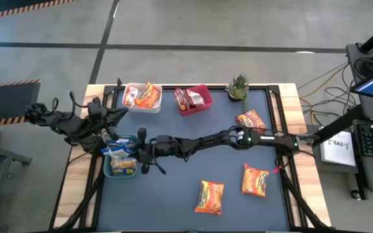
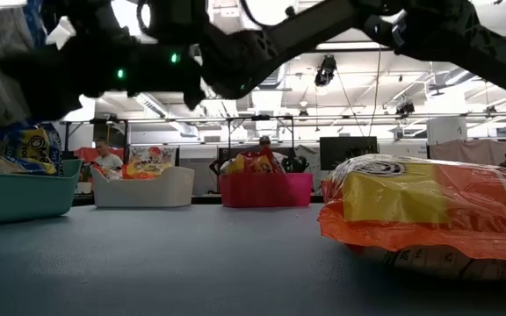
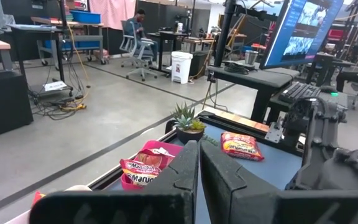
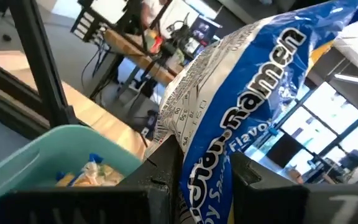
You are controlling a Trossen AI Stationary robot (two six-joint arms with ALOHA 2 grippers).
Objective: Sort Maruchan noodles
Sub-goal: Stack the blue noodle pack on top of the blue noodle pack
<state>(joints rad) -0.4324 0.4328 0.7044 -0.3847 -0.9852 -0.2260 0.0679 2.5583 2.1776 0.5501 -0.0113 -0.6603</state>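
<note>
While the blue packet (image 4: 241,118) hangs pinched in the right gripper (image 4: 197,180) over the teal bin (image 1: 112,169), a tilted release could drape it on the rim. Three orange packets (image 1: 210,196) wait on the table. Left gripper (image 3: 199,180) idles, pressed together.

hidden: right gripper (image 1: 142,157) fingertips in high view, over teal bin (image 1: 109,169) | cut off: blue packet (image 4: 241,106) at right wrist picture's edges; orange packet (image 2: 429,215) at low view's right edge | unreadable: packet flavours in white bin (image 1: 132,103)
</note>
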